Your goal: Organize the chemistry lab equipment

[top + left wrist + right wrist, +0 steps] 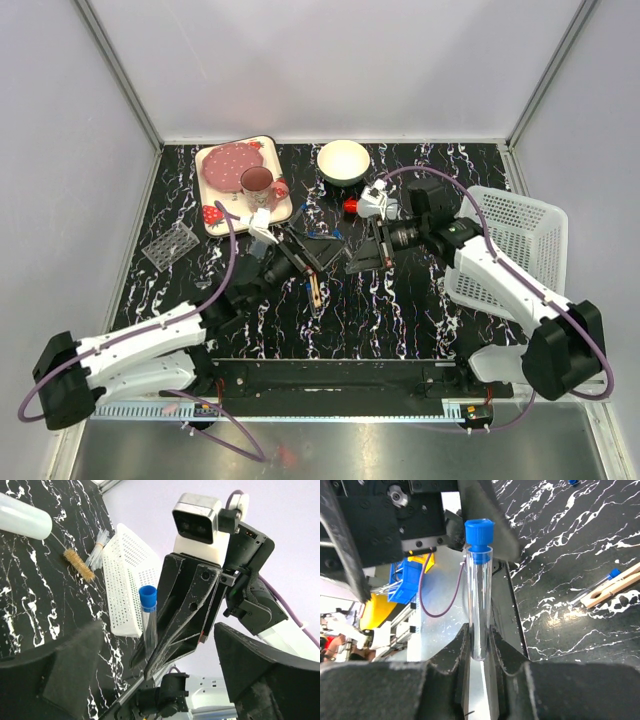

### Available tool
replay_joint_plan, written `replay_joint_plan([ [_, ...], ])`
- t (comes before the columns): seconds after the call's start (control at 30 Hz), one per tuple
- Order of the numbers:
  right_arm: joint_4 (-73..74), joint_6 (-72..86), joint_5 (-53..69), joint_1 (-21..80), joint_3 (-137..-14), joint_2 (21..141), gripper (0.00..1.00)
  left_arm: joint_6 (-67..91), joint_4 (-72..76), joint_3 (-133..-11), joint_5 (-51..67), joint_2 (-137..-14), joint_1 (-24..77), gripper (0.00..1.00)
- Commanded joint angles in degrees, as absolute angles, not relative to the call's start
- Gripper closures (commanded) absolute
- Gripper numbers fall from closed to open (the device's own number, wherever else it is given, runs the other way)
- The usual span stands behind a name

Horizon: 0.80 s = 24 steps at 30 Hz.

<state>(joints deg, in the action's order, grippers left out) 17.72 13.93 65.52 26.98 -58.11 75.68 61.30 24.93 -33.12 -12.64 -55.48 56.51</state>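
Observation:
A clear tube with a blue cap (480,605) is held roughly level between the pads of my right gripper (480,640), which is shut on its uncapped end. In the left wrist view the same tube (148,625) sits in the right gripper (185,615), between the wide-open fingers of my left gripper (165,672), which touch nothing. Both grippers meet over the table's middle (340,258). More blue-capped tubes (325,235) and a wooden stick (316,292) lie below them. The red-capped bottle (350,206), the brush (79,565) and the clear grid rack (170,245) rest on the table.
A white perforated basket (520,240) stands at the right edge. The strawberry-print tray (215,170) with a pink mug (257,185) and a white bowl (343,161) are at the back. White walls enclose the black marbled table (400,310).

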Motion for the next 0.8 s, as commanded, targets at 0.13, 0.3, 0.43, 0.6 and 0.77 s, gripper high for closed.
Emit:
replay_joint_plan([
  [0.13,29.35,-8.25,55.38,26.81,-56.69,69.87,0.87,55.1,5.55,-37.0,8.31,-45.97,43.7,0.01],
  [0.3,32.6,-14.67,55.45,26.98,-56.07,69.52,0.87,52.13,-1.13,-42.52,24.58,-49.56,36.91,0.01],
  [0.43,34.45,-17.49,56.42,27.42,-56.25,69.61,0.86,50.54,-2.29,-46.49,31.46,-55.62,37.0,0.02],
  [0.6,35.51,-19.33,56.08,27.6,-56.25,69.79,0.86,50.98,-0.18,-48.34,34.53,-60.02,37.35,0.09],
  [0.77,35.95,-20.39,56.6,27.77,-56.42,70.31,0.85,50.54,-0.18,-50.62,34.28,-64.07,39.28,0.21],
])
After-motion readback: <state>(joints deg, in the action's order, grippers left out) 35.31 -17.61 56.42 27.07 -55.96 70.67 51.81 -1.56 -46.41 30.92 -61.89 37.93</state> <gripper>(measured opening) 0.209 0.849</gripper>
